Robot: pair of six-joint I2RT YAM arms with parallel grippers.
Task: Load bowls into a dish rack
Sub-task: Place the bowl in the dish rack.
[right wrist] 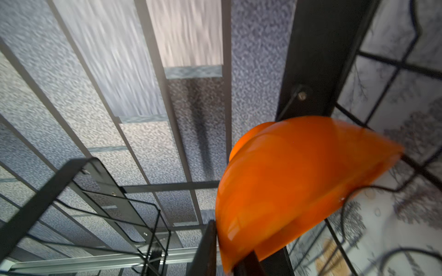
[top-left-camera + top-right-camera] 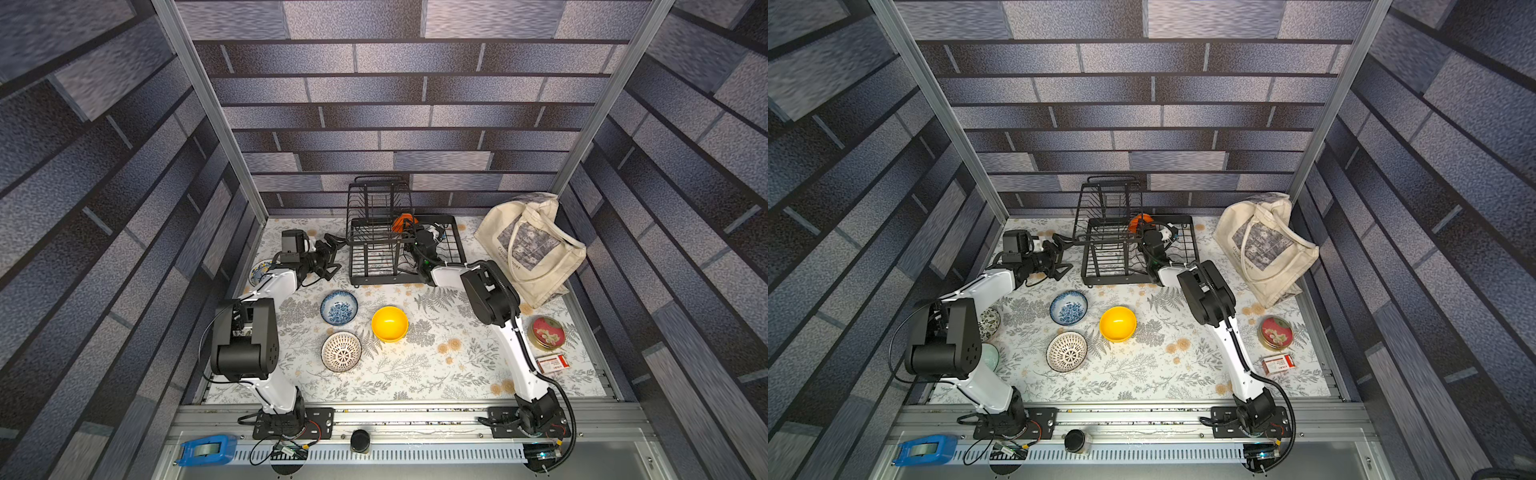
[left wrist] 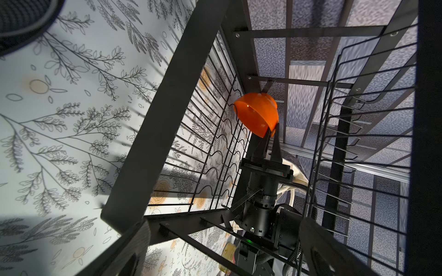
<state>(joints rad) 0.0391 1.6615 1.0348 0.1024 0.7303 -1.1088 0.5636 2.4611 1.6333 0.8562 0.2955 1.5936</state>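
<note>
A black wire dish rack [image 2: 440,216] is standing at the far side of a worktop [image 2: 436,365] covered in a fern-print cloth, seen from above in both top views. The right arm is reaching into the rack's lower tier, and the right gripper [image 3: 271,136] is pinching the rim of a glossy orange bowl [image 3: 257,114] between its jaws. The orange bowl is tipped up on edge among the curved wire dividers at the far end of the base, just beside the raised basket, and its rim appears to be meeting the wire. The left gripper [image 2: 334,254] is hovering just outside the rack's left side with its jaws spread wide and holding nothing. Other bowls are sitting upright on the worktop in front of the rack: a yellow bowl [image 2: 390,323] near the middle, a blue-and-white floral bowl [image 2: 339,307] to its left, and a white lattice bowl [image 2: 341,351] nearer the front. A blue-yellow patterned bowl [image 2: 259,271] is showing partly behind the left arm, and a dark leafy bowl [image 2: 990,322] is peeking out beside that arm's elbow. A canvas tote bag [image 2: 532,245], a red round tin [image 2: 547,331] and a small red-and-white box [image 2: 550,363] are lying along the right side.
</note>
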